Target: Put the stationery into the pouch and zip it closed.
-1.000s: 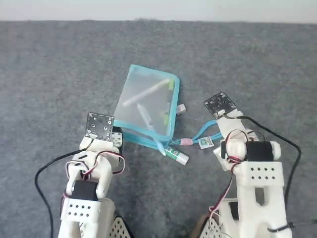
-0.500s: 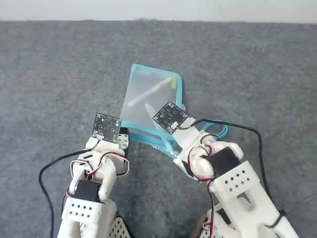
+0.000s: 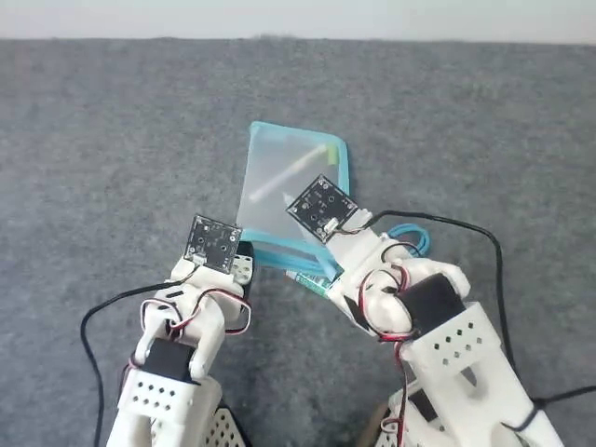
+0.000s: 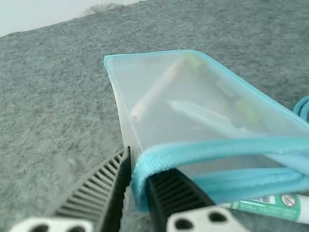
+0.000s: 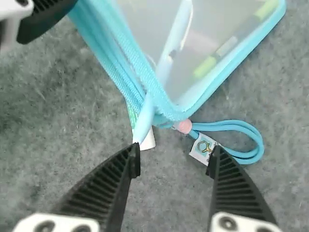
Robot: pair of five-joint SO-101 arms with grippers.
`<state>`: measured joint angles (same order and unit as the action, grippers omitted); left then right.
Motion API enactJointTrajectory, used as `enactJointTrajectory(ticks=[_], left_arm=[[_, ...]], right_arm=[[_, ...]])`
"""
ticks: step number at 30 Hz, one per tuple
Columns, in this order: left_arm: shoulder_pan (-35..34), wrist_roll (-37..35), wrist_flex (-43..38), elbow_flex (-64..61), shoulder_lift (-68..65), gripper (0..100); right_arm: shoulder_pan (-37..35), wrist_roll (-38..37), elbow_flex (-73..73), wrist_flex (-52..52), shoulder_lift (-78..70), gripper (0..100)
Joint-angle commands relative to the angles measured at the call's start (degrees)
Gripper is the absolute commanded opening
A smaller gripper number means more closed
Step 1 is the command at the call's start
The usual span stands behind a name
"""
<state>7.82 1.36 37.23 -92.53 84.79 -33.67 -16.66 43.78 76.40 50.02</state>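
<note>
From above, my right arm's wrist covers the near right corner of the pouch [image 3: 279, 172]. The things inside are only pale shapes behind its frosted wall: a white stick, a light blue pen [image 5: 147, 115], something yellow-green. A green-labelled tube [image 4: 273, 205] lying beside the pouch's near edge is cut off by the frame. The pouch lies mid-table on the grey felt [image 3: 112, 140], just beyond both arms. My left gripper [image 4: 137, 169] sits low at the near left corner, pinched on the blue zipper edge. My right gripper [image 5: 174, 154] leans in from the right and points down. Its jaws are spread wide above the pen's protruding end and the pink zip pull [image 5: 184, 126], and they grasp nothing.
</note>
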Motion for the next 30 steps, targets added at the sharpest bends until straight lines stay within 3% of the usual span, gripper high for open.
enactJointTrajectory(ticks=[1, 15, 30], left_arm=[[0.7, -0.5, -2.7, 2.2, -0.5, 1], [0.7, -0.4, -2.6, 2.0, -0.4, 1], [0.7, -0.4, -2.6, 1.9, -0.5, 1]], right_arm=[[-0.8, 2.6, 2.1, -4.4, 1.9, 21.7], [-2.5, 3.7, 3.3, -5.3, 1.3, 21.6], [-2.7, 4.2, -1.5, -10.8, -13.3, 21.6]])
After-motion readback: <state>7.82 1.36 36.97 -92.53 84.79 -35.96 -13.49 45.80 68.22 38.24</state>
